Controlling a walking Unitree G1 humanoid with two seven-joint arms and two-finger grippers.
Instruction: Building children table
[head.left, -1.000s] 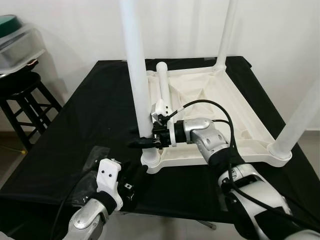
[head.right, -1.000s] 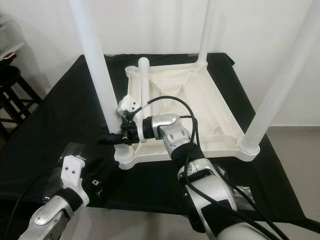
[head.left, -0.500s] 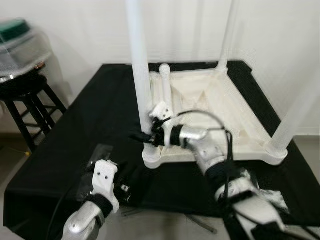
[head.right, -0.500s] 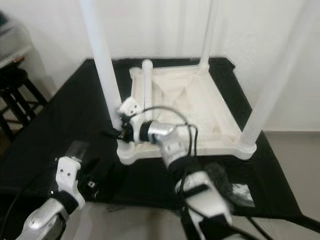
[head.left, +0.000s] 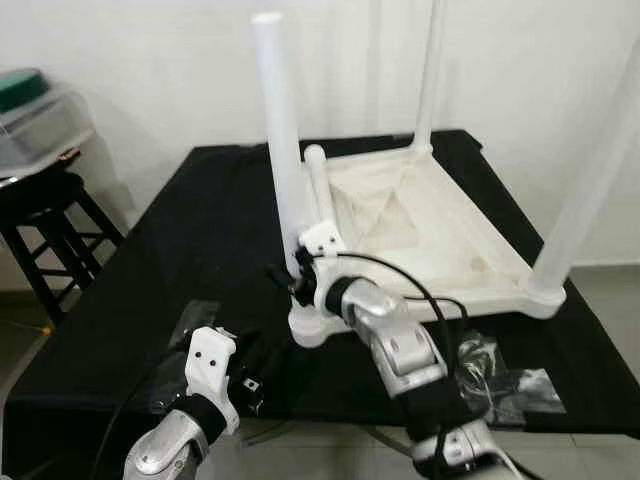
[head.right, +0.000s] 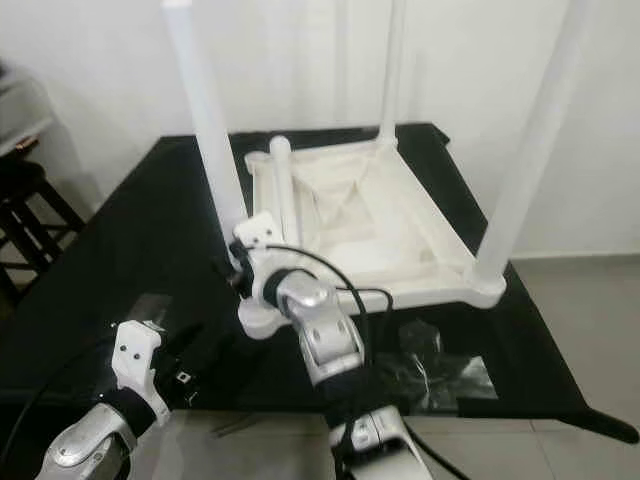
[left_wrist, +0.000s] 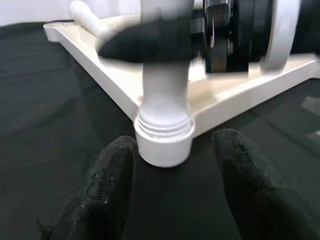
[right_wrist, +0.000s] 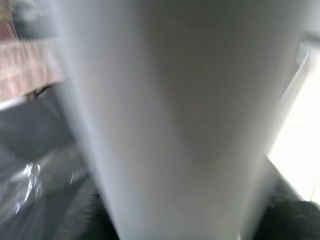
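Observation:
A white children's table (head.left: 455, 235) lies upside down on the black cloth, with three legs standing up. A fourth, loose leg (head.left: 320, 188) lies inside its frame. My right gripper (head.left: 287, 279) is shut on the near-left leg (head.left: 283, 170), low down, just above the corner socket (left_wrist: 164, 142). In the right wrist view that leg (right_wrist: 175, 115) sits very close and blurred. My left gripper (left_wrist: 170, 200) hovers low over the cloth in front of this socket. It is open, with its fingers (left_wrist: 107, 192) spread to either side, apart from the socket.
A black stool (head.left: 45, 215) stands left of the table under a clear lidded box (head.left: 35, 110). Crumpled plastic bags (head.left: 500, 375) lie near the front right edge, and a plastic sheet (head.left: 195, 315) at the front left. A white wall is behind.
The whole picture has shifted, so the camera moved. My right gripper stays on the near-left leg, and its arm now comes in from the front edge. The left gripper stays near the socket.

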